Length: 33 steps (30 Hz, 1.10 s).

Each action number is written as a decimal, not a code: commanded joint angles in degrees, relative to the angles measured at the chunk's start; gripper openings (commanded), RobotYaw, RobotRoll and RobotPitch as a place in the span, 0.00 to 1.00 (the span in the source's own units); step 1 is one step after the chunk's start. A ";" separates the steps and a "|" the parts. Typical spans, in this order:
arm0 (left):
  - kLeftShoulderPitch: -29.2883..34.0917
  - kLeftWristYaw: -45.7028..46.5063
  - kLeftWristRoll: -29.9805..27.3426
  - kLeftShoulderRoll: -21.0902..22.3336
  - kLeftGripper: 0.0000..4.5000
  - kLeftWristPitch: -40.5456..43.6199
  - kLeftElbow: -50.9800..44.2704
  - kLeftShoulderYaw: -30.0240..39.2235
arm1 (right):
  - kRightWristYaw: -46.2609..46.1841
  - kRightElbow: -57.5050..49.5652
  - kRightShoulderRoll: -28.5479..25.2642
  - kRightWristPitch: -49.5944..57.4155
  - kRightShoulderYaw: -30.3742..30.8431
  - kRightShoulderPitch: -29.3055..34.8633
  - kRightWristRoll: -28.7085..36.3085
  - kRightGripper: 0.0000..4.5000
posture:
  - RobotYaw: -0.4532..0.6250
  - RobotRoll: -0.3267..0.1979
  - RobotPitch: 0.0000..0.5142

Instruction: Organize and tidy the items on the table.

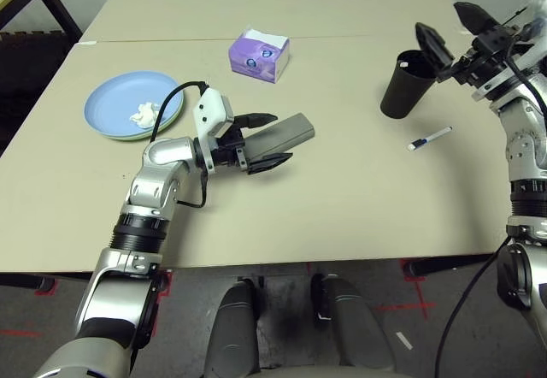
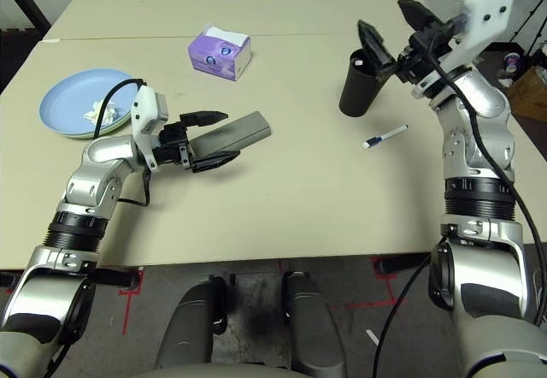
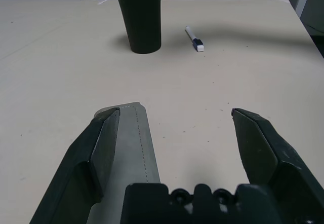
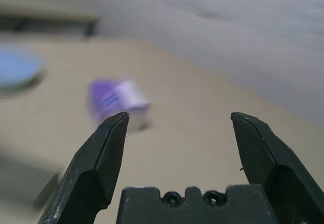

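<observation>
Pen (image 1: pixel 430 138) left loose on worktop (image 1: pixel 342 207), lying just nearside of black cup (image 1: pixel 405 84), w/ long axis slanting from near-left up toward far-right.

L to R: blue plate (image 1: pixel 120 96) stacked on green one, far left, w/ crumpled tissue (image 1: pixel 144 115) on it. Purple tissue box (image 1: pixel 259 55) further back, mid-worktop. Left gripper (image 1: pixel 267 142) lies level, pointing to the right, jaws wide; grey glasses case (image 1: pixel 286 130) sits between its fingers, against one finger, gap to the other, so not clamped. Case's long axis runs along the gripper's. Then cup, upright, pen beside it. Right gripper (image 2: pixel 395 32) hangs above cup's rim, jaws wide, nothing in them.

Judgement: pen prob. next. It's below & nearside of right gripper, well apart from left one, so right arm is much nearer. Would need to drop down and turn jaws across pen's slant.
</observation>
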 commanded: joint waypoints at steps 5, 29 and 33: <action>0.34 0.43 -0.26 -0.22 1.00 0.56 -0.76 -0.30 | 14.92 10.82 -9.10 -13.02 13.47 -3.90 -15.71 0.99 | 0.34 0.62 0.31; 1.74 1.40 -0.52 0.28 1.00 1.53 -3.18 -0.05 | 28.43 49.30 -7.57 -35.14 39.70 -31.51 -51.30 0.99 | 0.37 0.62 0.32; 1.97 1.61 -0.57 0.25 1.00 1.77 -3.71 -0.08 | 25.15 50.19 -6.71 -36.04 40.60 -31.60 -53.55 0.99 | 0.37 0.62 0.33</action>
